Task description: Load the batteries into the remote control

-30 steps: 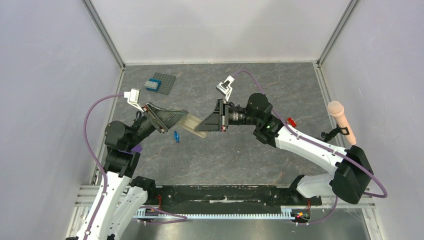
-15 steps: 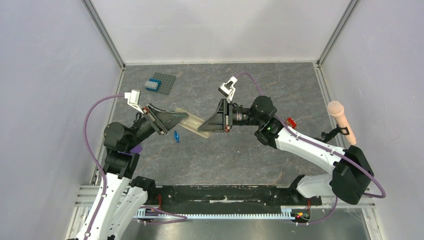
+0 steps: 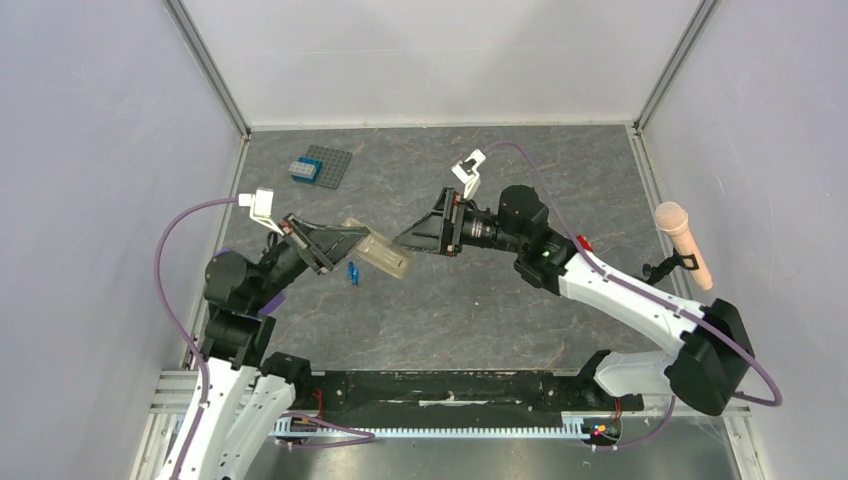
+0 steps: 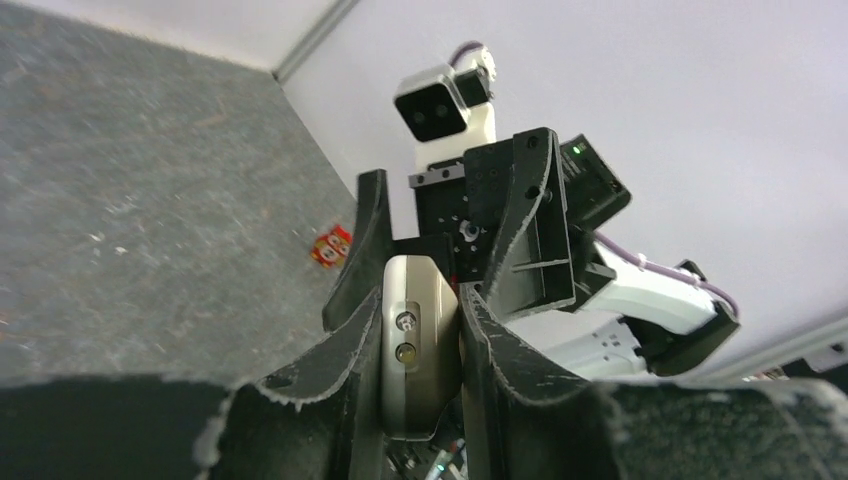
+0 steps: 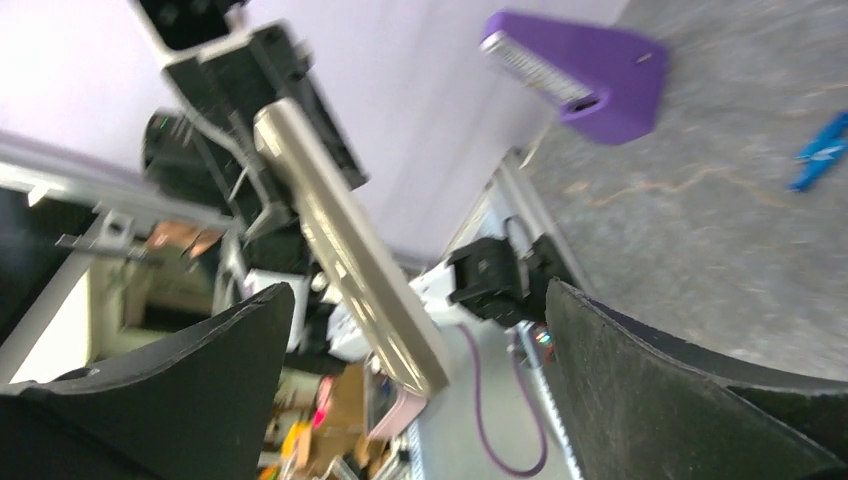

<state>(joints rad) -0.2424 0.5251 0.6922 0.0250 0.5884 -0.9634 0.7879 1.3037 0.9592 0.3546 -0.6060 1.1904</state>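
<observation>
Grey tabletop (image 3: 450,310) carries batteries (image 3: 352,272) between pale walls (image 3: 430,60).

Item: remote control (image 4: 418,340), pale, seen end-on with two small round fittings on its end face, clamped on both flanks by the black fingers (image 4: 350,330) of the left gripper (image 4: 420,290). Behind it: right gripper (image 4: 505,235) facing the lens, topped by a white camera (image 4: 445,100). Background: grey table (image 4: 120,200) bearing a small red-and-white object (image 4: 331,245).
</observation>
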